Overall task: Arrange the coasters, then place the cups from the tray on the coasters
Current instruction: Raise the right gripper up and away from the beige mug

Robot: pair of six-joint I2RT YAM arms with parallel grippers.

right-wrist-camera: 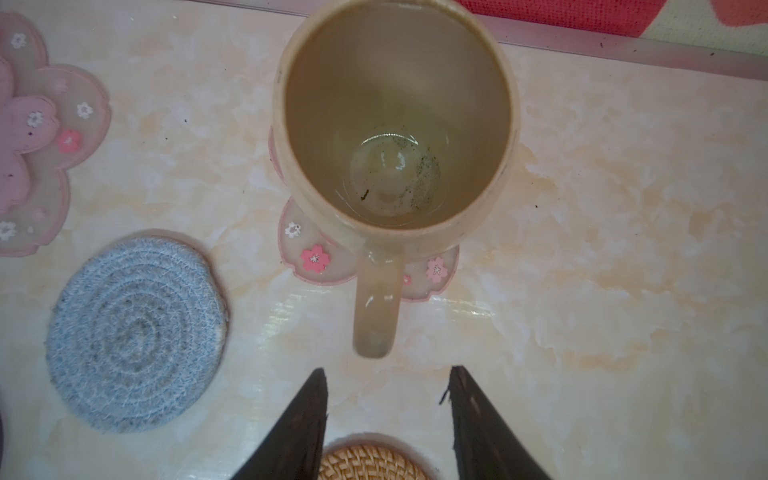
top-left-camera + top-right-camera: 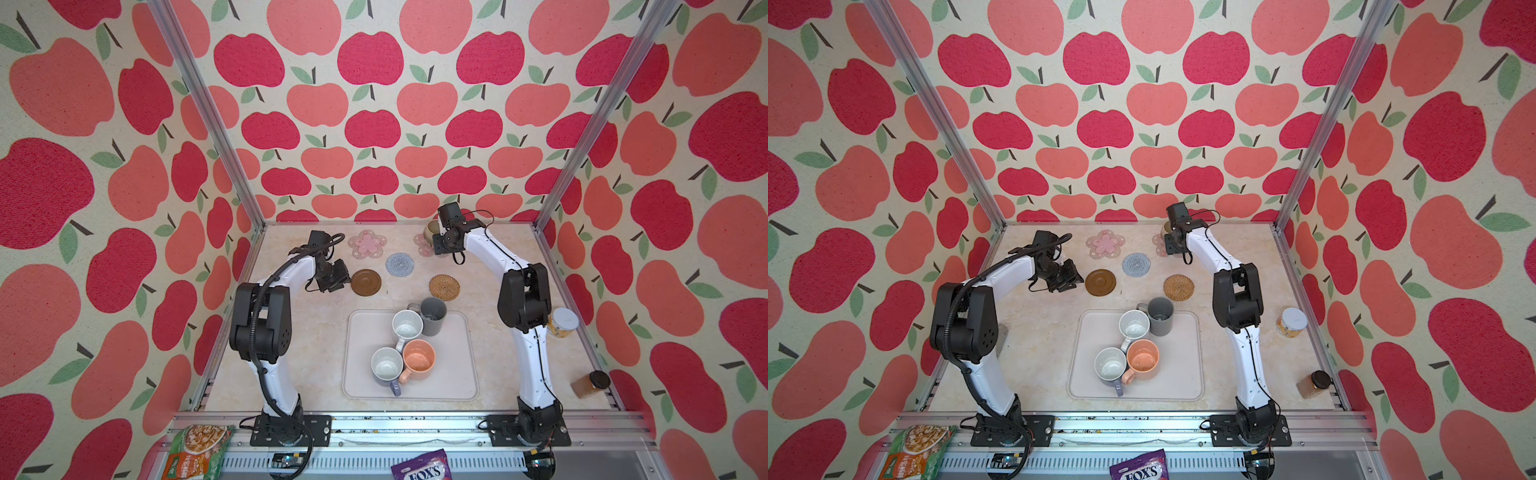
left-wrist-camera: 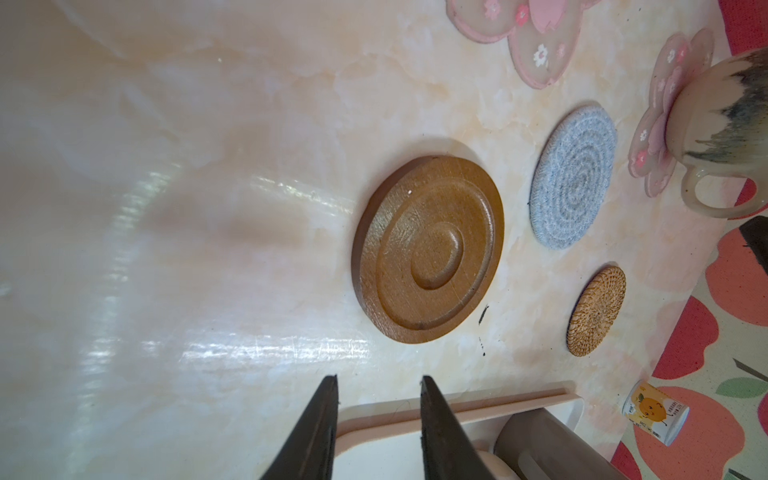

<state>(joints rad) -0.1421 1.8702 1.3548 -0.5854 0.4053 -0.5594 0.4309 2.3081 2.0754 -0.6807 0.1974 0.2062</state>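
Five coasters lie at the back of the table: a pink flower (image 2: 367,244), a blue-grey round (image 2: 400,264), a rattan round (image 2: 444,286), a dark brown disc (image 2: 366,282), and a second pink flower (image 1: 316,259) with the beige cup (image 1: 395,116) standing upright on it. My right gripper (image 1: 386,370) is open just short of that cup's handle, touching nothing. The left gripper (image 3: 379,378) is open and empty beside the brown disc. In the tray (image 2: 361,374) stand the dark grey (image 2: 433,316), white (image 2: 407,326), peach (image 2: 419,359) and lavender-grey (image 2: 386,368) cups.
A yellow-labelled can (image 2: 563,322) and a brown jar with a dark lid (image 2: 590,384) stand along the right edge behind my right arm. Snack packets (image 2: 195,451) lie on the front rail. Metal frame posts mark the back corners.
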